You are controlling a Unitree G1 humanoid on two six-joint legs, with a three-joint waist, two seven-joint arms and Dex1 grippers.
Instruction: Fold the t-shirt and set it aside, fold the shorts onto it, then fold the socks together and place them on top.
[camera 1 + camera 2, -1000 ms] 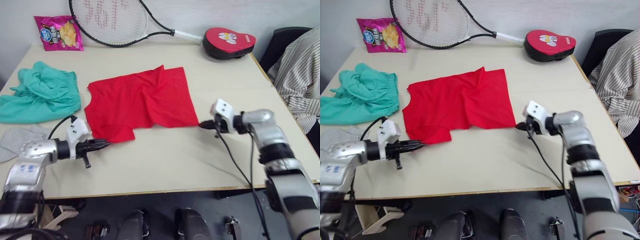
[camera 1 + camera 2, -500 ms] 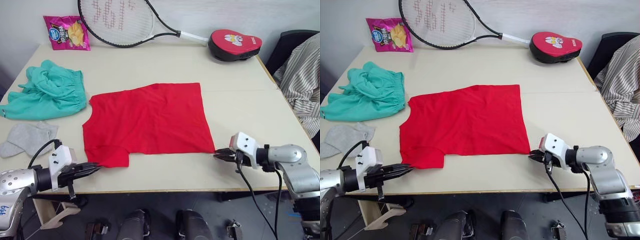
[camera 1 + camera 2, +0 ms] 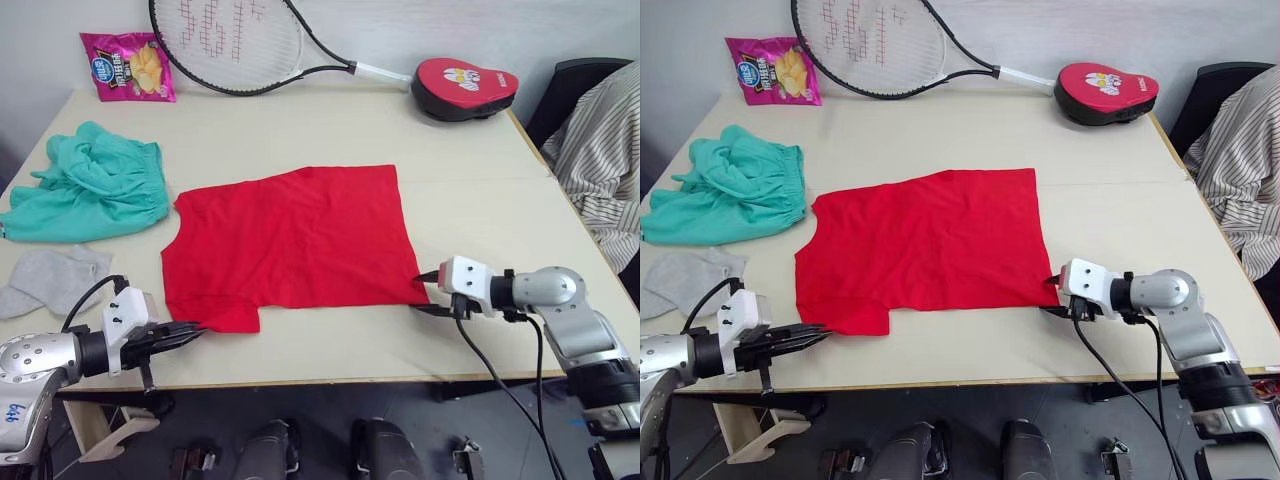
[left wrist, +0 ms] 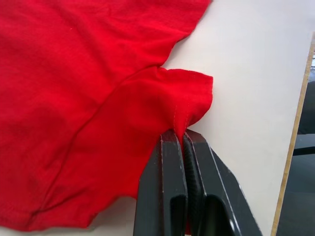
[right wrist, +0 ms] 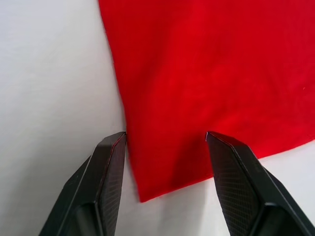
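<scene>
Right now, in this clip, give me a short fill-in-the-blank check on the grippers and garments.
1. The left gripper is shut on the red t-shirt's ____.
2. The right gripper at the t-shirt's corner is ____.
3. The teal shorts lie on the robot's ____ side.
4. The grey socks are ____ than the shorts.

Missing words: sleeve; open; left; smaller

Light was bright and even, pretty soft overall, with just faint shadows under stuff on the bench (image 3: 330, 345). No real glare. Head views were sharp enough, while the close-up wrist shots went a bit soft on the left pincer (image 4: 183, 142).
</scene>
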